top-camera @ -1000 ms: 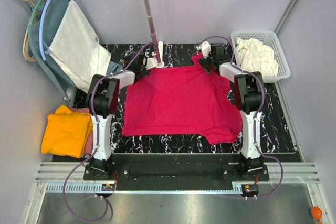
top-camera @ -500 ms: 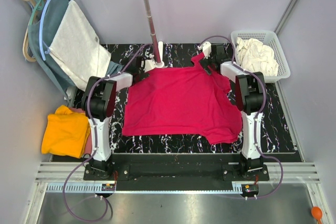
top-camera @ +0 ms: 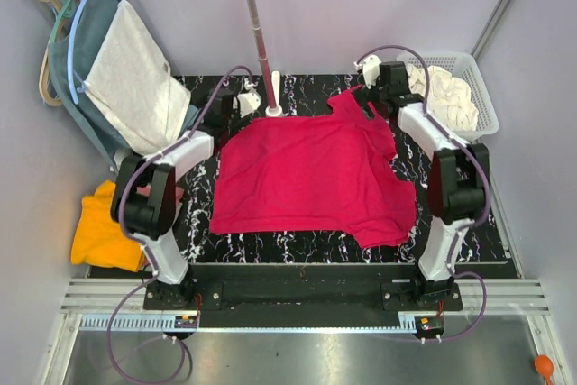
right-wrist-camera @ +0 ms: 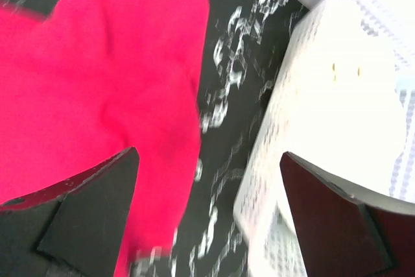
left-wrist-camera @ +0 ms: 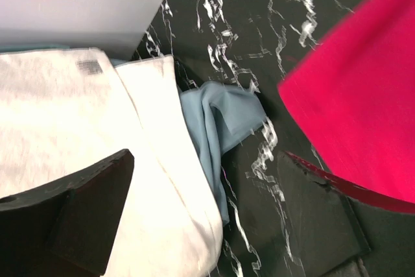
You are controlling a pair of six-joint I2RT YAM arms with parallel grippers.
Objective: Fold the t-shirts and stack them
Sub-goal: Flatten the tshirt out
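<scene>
A red t-shirt (top-camera: 306, 178) lies spread flat on the black marble table (top-camera: 487, 214), with one sleeve at its far right. My left gripper (top-camera: 236, 102) is open and empty beyond the shirt's far left corner. In the left wrist view it (left-wrist-camera: 207, 225) hangs over a white shirt (left-wrist-camera: 71, 128) and a blue cloth (left-wrist-camera: 220, 118), with the red shirt's edge (left-wrist-camera: 363, 95) to the right. My right gripper (top-camera: 373, 95) is open and empty at the far right sleeve. In the right wrist view it (right-wrist-camera: 207, 218) is between the red shirt (right-wrist-camera: 97, 82) and the white basket (right-wrist-camera: 337, 95).
A white basket (top-camera: 478, 74) holding a white shirt (top-camera: 446, 96) stands at the back right. A pole stand (top-camera: 271, 110) rises at the shirt's far edge. White and teal shirts (top-camera: 126, 78) hang on hangers at the back left. A folded yellow shirt (top-camera: 104, 227) lies left.
Both arms have stretched out toward the far side. The left gripper moved left, away from the pole base. The right gripper moved right toward the basket. The red shirt lies much the same.
</scene>
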